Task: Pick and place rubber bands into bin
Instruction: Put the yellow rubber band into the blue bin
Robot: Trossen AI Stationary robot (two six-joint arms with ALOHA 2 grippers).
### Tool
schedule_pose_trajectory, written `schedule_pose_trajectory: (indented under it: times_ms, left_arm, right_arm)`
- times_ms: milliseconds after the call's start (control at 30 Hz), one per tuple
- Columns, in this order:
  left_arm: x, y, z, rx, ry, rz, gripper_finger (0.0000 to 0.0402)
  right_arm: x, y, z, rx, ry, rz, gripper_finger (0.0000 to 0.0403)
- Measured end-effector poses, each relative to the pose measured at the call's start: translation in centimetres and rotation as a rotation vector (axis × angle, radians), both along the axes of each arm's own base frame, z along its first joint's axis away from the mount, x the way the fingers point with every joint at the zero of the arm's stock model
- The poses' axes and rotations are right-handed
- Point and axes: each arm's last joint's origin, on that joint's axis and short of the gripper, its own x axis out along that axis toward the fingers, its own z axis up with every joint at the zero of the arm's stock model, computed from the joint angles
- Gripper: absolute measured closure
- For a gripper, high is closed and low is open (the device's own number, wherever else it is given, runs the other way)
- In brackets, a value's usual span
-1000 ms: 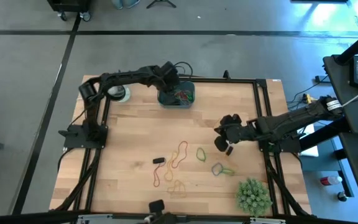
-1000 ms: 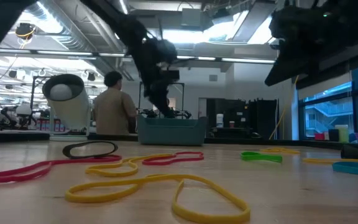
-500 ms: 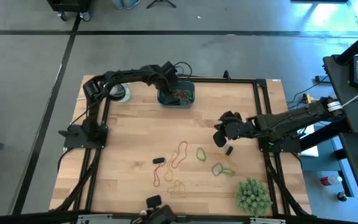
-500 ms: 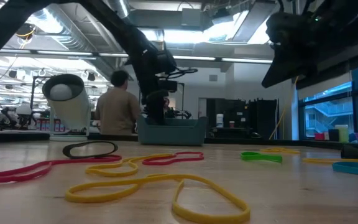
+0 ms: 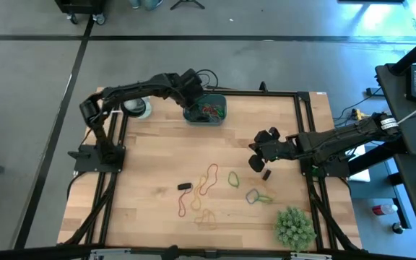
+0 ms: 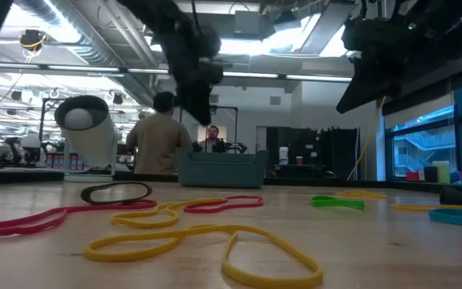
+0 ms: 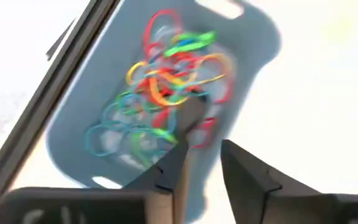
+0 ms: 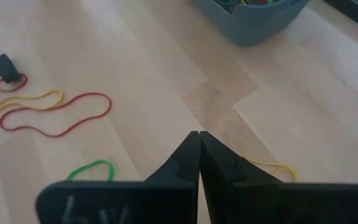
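Note:
The teal bin (image 5: 206,112) stands at the table's far edge near the middle, with a tangle of rubber bands (image 7: 166,87) inside it. My left gripper (image 7: 204,149) hangs above the bin, open, pointing down, with nothing between its fingers. More rubber bands, red, yellow and green (image 5: 209,182), lie flat on the wood near the table's middle; the low view shows a yellow one (image 6: 199,241) closest. My right gripper (image 8: 197,140) is shut and empty, held above the table right of those loose bands (image 5: 258,160).
A white roll (image 5: 139,108) stands at the far left, left of the bin. A green spiky plant (image 5: 295,226) sits at the near right corner. Two small dark pieces (image 5: 185,187) (image 5: 266,174) lie among the bands. A person (image 6: 159,144) stands beyond the table.
My left gripper has risen out of the bin and now hangs well above it. The bands in the bin and on the table have stayed where they were.

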Motion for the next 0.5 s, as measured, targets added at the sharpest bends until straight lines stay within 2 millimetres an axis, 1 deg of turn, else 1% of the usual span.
schedule_pose_trajectory:
  times_ms: [200, 267, 367, 500]
  left_arm:
    - [-0.1, -3.9, 3.7, 0.026, -0.102, 0.02, 0.0391]
    - [0.1, -5.4, 4.2, 0.032, -0.116, 0.021, 0.0396]
    - [0.1, -8.3, 3.8, 0.031, -0.122, 0.027, 0.0399]
    - [-0.4, -12.5, 1.7, -0.01, -0.142, 0.01, 0.0399]
  right_arm:
    - [0.0, 0.0, 0.0, -0.01, 0.006, 0.013, 0.0389]
    - [0.0, 0.0, 0.0, -0.016, 0.009, 0.019, 0.0389]
    - [0.0, 0.0, 0.0, -0.027, 0.015, 0.03, 0.0389]
    - [-0.1, 0.0, -0.1, -0.014, 0.019, 0.014, 0.0389]
